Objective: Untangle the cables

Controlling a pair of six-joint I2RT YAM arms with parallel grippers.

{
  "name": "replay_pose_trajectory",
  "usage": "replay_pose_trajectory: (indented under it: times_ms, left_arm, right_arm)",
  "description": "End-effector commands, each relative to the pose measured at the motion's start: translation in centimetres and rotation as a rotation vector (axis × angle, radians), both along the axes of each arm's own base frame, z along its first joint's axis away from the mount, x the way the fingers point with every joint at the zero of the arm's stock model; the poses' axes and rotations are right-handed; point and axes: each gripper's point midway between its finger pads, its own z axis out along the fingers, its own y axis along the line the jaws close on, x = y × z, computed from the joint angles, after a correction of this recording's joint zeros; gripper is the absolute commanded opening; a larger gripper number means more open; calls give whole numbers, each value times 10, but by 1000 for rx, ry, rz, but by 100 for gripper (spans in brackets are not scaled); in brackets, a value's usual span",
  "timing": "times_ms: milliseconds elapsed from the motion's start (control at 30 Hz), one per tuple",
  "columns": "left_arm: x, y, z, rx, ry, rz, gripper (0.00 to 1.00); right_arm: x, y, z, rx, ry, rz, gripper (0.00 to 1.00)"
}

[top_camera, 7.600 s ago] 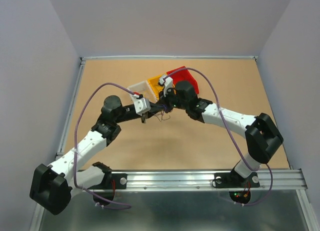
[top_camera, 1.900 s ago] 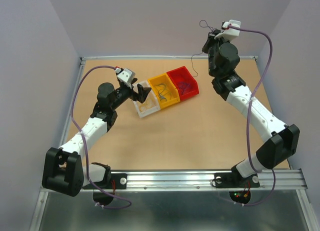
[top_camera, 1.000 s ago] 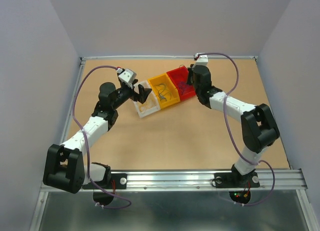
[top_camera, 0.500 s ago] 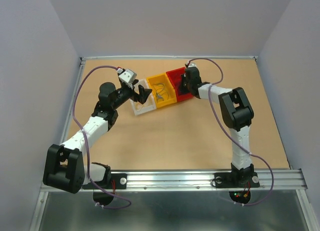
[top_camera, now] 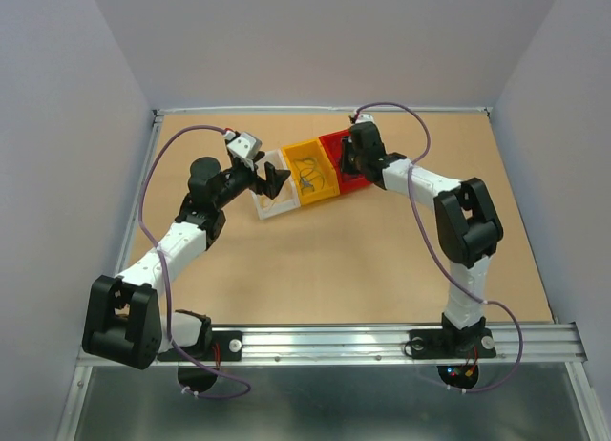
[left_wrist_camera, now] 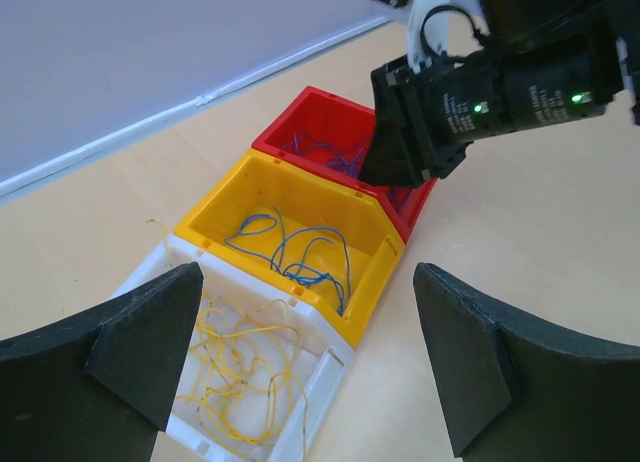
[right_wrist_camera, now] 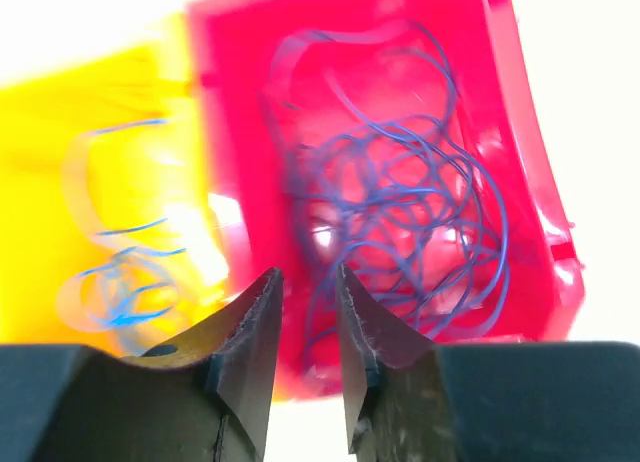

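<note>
Sorting by colour explains the layout: purple cables (right_wrist_camera: 400, 212) lie heaped in the red bin (left_wrist_camera: 330, 117), blue cables (left_wrist_camera: 300, 252) in the yellow bin (left_wrist_camera: 210, 194), yellow cables (left_wrist_camera: 240, 357) in the white bin (left_wrist_camera: 330, 367). Right gripper (right_wrist_camera: 308, 282) hangs low over the red bin, jaws narrowly parted with nothing seen between them, probably dropping a purple strand there, while left gripper (left_wrist_camera: 305, 282) waits spread wide and empty above the other two bins. Shortly before, the right arm stood raised high with a thin wire dangling; now it is down at the bin, the left arm scarcely shifted.
</note>
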Motion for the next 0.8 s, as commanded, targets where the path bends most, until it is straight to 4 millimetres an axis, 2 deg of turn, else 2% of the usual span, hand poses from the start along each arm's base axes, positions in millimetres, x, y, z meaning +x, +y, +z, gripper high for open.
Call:
replay_pose_trajectory:
  times_ms: [0,67,100,167,200,233,300,333,433,467,533,567,600,633,667,700,767]
  left_arm:
    - [-4,0,25,-4,-99,-9,99]
    - [-3,1,24,4,-106,3,99]
    - [-2,1,24,6,-108,8,99]
    - [1,3,22,9,-106,26,99]
    - [2,4,21,11,-104,32,99]
    - [5,6,22,7,-102,56,99]
    - [6,10,24,2,-109,83,99]
    - [7,12,25,-3,-113,97,99]
    - [6,21,34,-23,-148,146,99]
    - [5,26,43,-43,-173,174,99]
    - [3,33,45,-59,-182,214,99]
    - [1,38,52,-78,-201,235,99]
    - [1,45,52,-90,-212,274,99]
    - [-1,48,54,-99,-225,286,99]
    - [-4,52,60,-112,-246,301,99]
    - [-7,54,59,-121,-260,310,99]
    - [-11,56,61,-132,-280,314,99]
  right_arm:
    - [-9,-2,65,-14,-151,-23,36]
    - [-11,-3,80,16,-188,-36,47]
    - [-15,-6,79,17,-187,-38,52]
    - [-20,-6,106,60,-246,-37,68]
    - [-25,-9,109,68,-251,-36,79]
    - [-32,-7,127,110,-277,-19,84]
    - [-46,-3,141,156,-299,9,94]
    - [-62,1,153,183,-320,36,100]
    - [-90,7,167,215,-341,61,100]
    - [-112,8,174,226,-357,97,100]
    - [-134,0,178,241,-375,114,100]
    - [-147,-9,158,213,-350,123,100]
    - [-163,-23,182,234,-422,124,100]
    - [-172,-32,183,229,-440,112,100]
    - [-181,-50,164,226,-426,40,100]
    - [-192,-62,187,290,-500,8,100]
    - [-206,-71,191,339,-554,7,100]
